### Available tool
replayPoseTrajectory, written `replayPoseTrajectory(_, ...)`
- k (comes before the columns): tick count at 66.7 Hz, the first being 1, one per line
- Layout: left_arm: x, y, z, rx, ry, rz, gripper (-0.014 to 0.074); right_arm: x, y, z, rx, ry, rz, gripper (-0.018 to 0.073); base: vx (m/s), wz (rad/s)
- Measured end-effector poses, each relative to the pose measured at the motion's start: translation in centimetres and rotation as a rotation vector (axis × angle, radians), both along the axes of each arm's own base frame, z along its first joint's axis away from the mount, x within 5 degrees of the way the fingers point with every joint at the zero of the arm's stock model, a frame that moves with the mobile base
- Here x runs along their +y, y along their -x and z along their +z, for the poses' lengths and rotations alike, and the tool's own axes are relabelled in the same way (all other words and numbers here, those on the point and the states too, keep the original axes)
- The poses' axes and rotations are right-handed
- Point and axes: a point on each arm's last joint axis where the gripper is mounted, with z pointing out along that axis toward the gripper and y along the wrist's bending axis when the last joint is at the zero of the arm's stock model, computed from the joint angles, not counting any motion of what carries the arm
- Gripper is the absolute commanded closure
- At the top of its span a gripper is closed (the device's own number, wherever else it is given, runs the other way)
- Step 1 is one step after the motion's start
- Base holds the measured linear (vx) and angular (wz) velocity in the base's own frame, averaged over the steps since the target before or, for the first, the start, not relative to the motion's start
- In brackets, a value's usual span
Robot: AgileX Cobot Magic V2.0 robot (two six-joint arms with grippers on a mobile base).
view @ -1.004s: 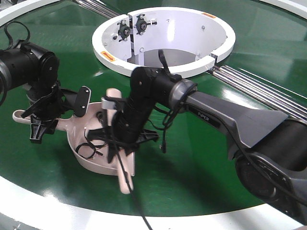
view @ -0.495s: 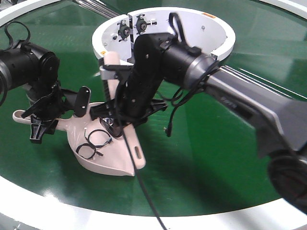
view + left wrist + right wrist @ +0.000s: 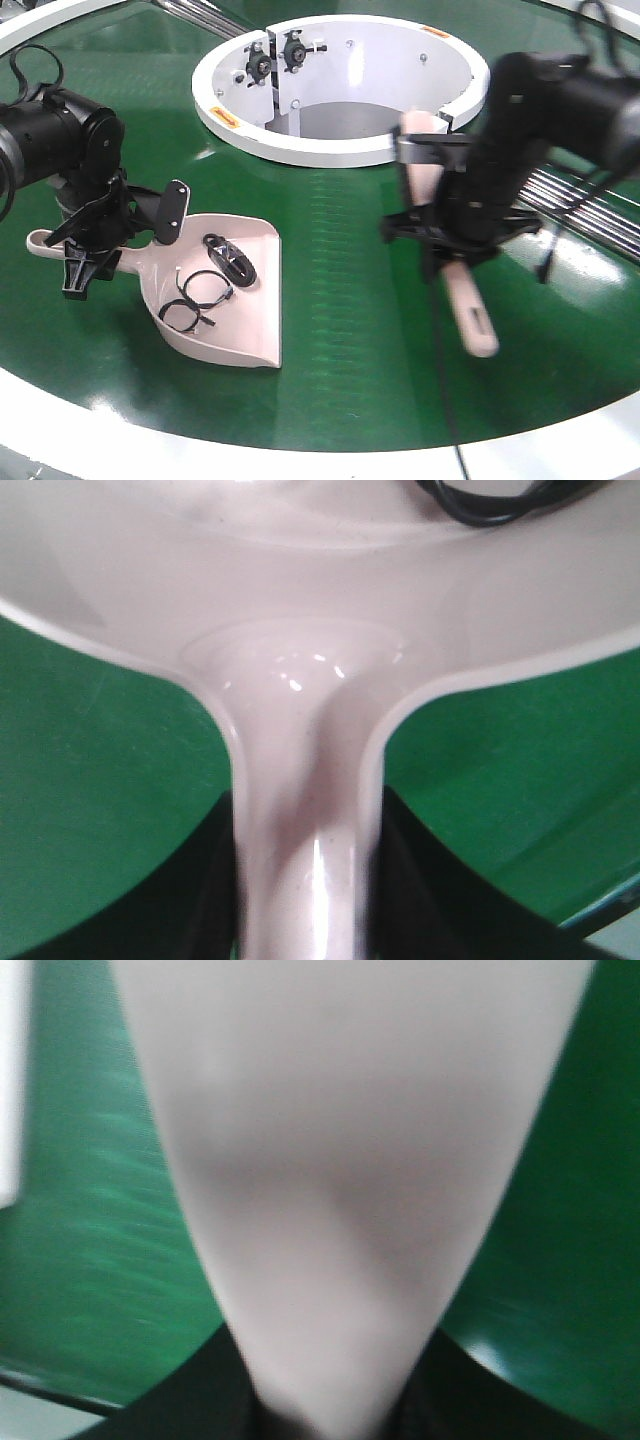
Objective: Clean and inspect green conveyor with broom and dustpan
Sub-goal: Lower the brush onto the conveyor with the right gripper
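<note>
The pale pink dustpan (image 3: 245, 305) lies on the green conveyor (image 3: 350, 330) at the left. My left gripper (image 3: 88, 262) is shut on its handle; the left wrist view shows that handle (image 3: 300, 850) pinched between the dark fingers (image 3: 205, 880) of the gripper (image 3: 305, 890). Black loops (image 3: 200, 297) and a black clip (image 3: 228, 255) lie inside the pan. To the right, my right gripper (image 3: 450, 245) is shut on the broom (image 3: 470, 310), held above the belt with its slotted end toward the front. In the right wrist view the broom (image 3: 340, 1160) fills the frame above the gripper (image 3: 335, 1405). The bristles are hidden.
The white ring (image 3: 250, 140) of the central opening stands behind both arms. Chrome rails (image 3: 575, 205) run along the right, just behind the right arm. The white outer rim (image 3: 200, 445) curves along the front.
The right arm has swung the broom from over the dustpan far to the right, uncovering the pan and the black bits in it. The left arm and dustpan have not moved.
</note>
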Motion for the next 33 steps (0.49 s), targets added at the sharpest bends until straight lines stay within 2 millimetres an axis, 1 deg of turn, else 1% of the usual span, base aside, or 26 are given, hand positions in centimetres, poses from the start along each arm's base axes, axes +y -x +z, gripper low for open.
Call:
replayPoseTrajectory(8, 0.0, 0.0, 0.0, 0.001, 0.000, 0.000, 0.0603, -3.8, 0.4, -0.6, 0.017, 0.071, -0.053, 0.0561, 0.00, 0.00)
replayPoseTrajectory(15, 0.0, 0.0, 0.0, 0.001, 0.000, 0.000, 0.0603, -5.9, 0.6, -1.5, 0.043, 0.116, -0.062, 0.0561, 0.00, 0.00)
replayPoseTrajectory(24, 0.0, 0.0, 0.0, 0.001, 0.000, -0.001, 0.0603, -7.5, 0.4, -2.9, 0.084, 0.139, -0.051, 0.0561, 0.00, 0.00)
replayPoseTrajectory(33, 0.0, 0.0, 0.0, 0.002, -0.001, -0.001, 0.0603, -8.0, -0.2, -4.6, 0.127, 0.155, -0.039, 0.0557, 0.00, 0.00)
